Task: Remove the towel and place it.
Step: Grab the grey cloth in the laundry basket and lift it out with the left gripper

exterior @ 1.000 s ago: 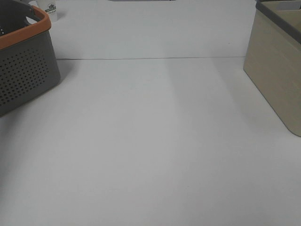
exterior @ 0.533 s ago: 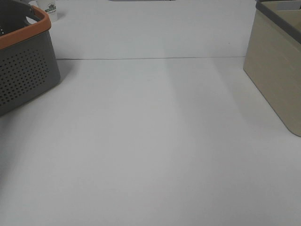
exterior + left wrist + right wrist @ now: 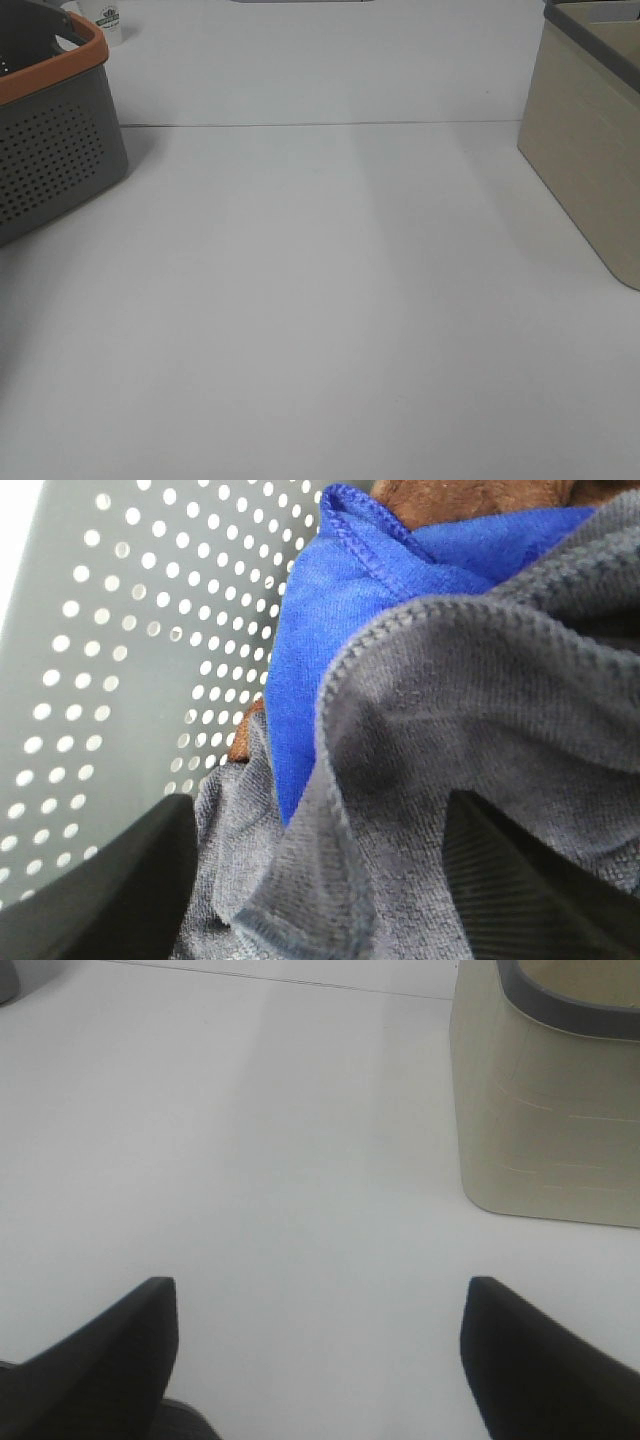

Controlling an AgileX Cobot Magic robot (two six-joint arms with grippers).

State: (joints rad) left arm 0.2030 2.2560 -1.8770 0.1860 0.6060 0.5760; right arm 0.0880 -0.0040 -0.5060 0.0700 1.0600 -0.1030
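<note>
In the high view almost nothing differs from a second ago. The one hint is the grey basket (image 3: pixel 55 160), whose orange rim (image 3: pixel 60 72) seems a shade higher than before, though the shift is too slight to be sure. Whether the left claw (image 3: pixel 320 800) inside that basket has moved cannot be told, because its wrist view has no earlier picture.

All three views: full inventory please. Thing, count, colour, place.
towel: 1, charcoal grey, bunched inside the basket
blue cloth: 1, blue, in the basket against the towel
brown cloth: partly seen, brown, beyond the blue cloth
basket: 1, grey perforated, orange rim, table's left
bin: 1, beige, dark grey rim, table's right
small container: 1, white, labelled, behind the basket
table: 1, white
left claw: 1, black, open, straddling a towel fold
right claw: 1, black, open, above bare table
</note>
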